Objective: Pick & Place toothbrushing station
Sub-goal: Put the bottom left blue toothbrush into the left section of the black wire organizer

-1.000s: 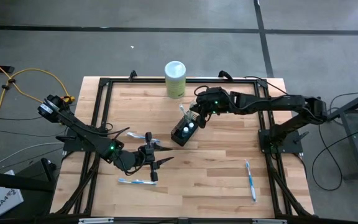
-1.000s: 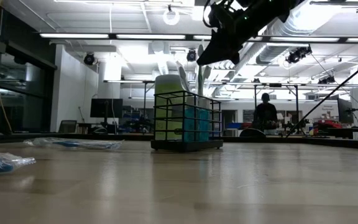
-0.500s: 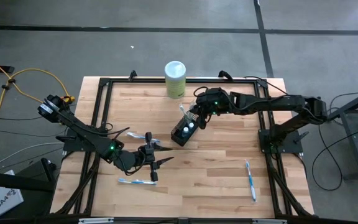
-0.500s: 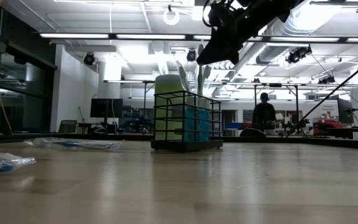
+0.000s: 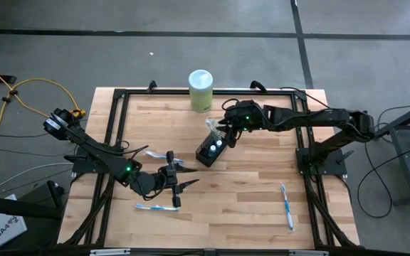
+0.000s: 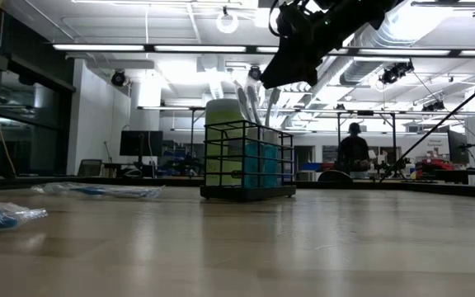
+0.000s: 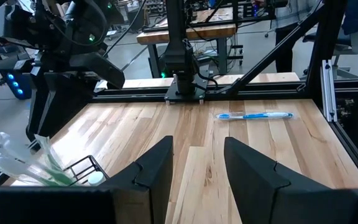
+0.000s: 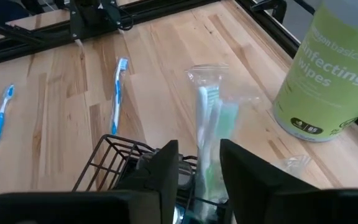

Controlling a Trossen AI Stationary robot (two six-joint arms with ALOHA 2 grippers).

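The black wire-mesh holder [image 5: 211, 151] is seen standing near the middle of the desk [image 5: 248, 192], in front of the pale green canister [image 5: 201, 90]. Two white-capped teal tubes [image 5: 215, 146] are held inside it, and wrapped toothbrushes [image 8: 209, 134] stand up out of it. The right tool [image 5: 223, 131] is poised just above the holder, its fingers parted around the wrapped brushes without pressing on them. On the canister, "amazon basics" and "Disinfecting wipes" can be read in part, in the right wrist view only. Beyond the holder from the canister, one blue-and-white toothbrush [image 5: 287, 205] lies off toward the right arm's side, another [image 5: 156, 208] toward the left arm's. The left tool [image 5: 180, 176] is held near that second brush, fingers apart, with nothing gripped. A person [image 6: 354, 151] far behind the holder is shown by the low view alone.
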